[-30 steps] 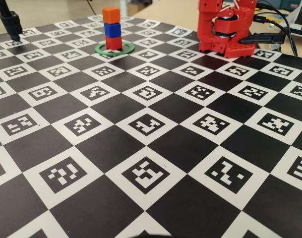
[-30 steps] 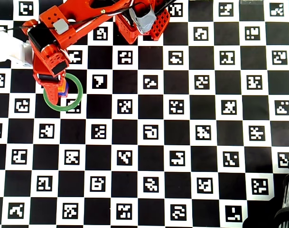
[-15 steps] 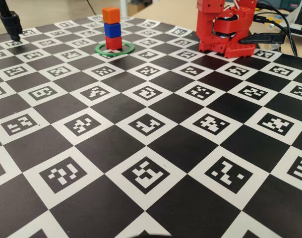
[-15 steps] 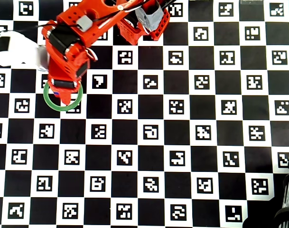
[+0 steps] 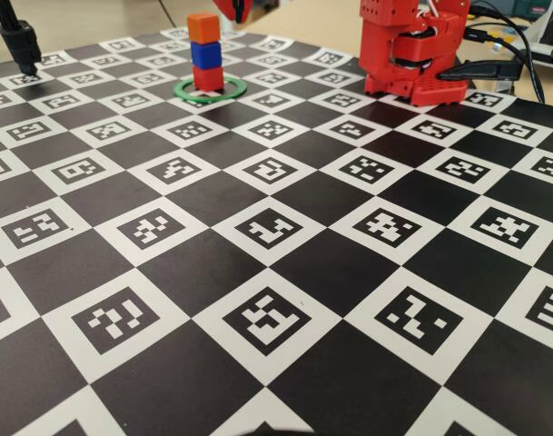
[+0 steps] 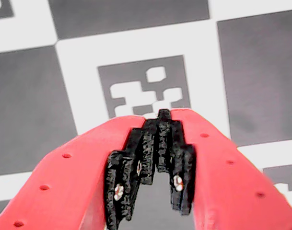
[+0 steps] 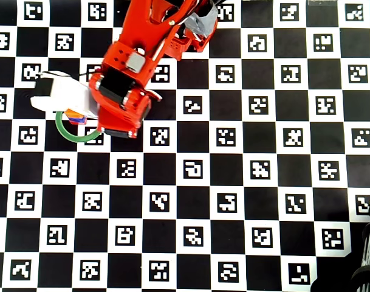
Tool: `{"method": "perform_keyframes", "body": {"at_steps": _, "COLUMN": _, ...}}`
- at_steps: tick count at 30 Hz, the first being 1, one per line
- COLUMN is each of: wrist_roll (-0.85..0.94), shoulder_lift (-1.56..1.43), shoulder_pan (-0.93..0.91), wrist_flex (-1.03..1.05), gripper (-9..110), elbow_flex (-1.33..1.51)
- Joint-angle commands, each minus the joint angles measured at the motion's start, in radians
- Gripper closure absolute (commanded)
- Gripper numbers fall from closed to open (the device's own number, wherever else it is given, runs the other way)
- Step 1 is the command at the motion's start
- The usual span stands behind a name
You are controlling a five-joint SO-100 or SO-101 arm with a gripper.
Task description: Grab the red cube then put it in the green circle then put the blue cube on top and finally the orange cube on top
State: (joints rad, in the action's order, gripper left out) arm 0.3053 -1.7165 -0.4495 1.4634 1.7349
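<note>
Your table [image 5: 285, 272] is a black-and-white checkerboard of markers. In the overhead view the red arm [image 7: 127, 91] hangs over it, partly covering the green circle [image 7: 68, 134]. In the fixed view the stack stands inside the green circle [image 5: 231, 88]: red cube [image 5: 208, 78] at the bottom, blue cube [image 5: 205, 54] on it, orange cube [image 5: 202, 27] on top. Your wrist view shows the fingers [image 6: 161, 117] closed together, holding nothing.

Matte plastic orange cube [image 5: 202, 27]
</note>
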Motion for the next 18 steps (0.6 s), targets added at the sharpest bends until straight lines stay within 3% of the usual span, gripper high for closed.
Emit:
{"method": "perform_keyframes", "body": {"at_steps": 1, "wrist_roll": -0.02, "shoulder_lift": -0.138, "shoulder_pan": 0.055, "wrist_flex": -0.1, "gripper": 107, "elbow_flex": 0.08}}
{"method": "perform_keyframes", "body": {"at_steps": 8, "wrist_roll": 0.156, "shoulder_lift": -0.426, "shoulder_pan": 0.224, "wrist_flex": -0.367, "gripper": 107, "elbow_flex": 0.5}}
{"method": "perform_keyframes", "body": {"at_steps": 18, "wrist_roll": 0.456, "shoulder_lift": -0.739, "shoulder_pan": 0.336, "wrist_flex": -0.546, "gripper": 107, "elbow_flex": 0.845}}
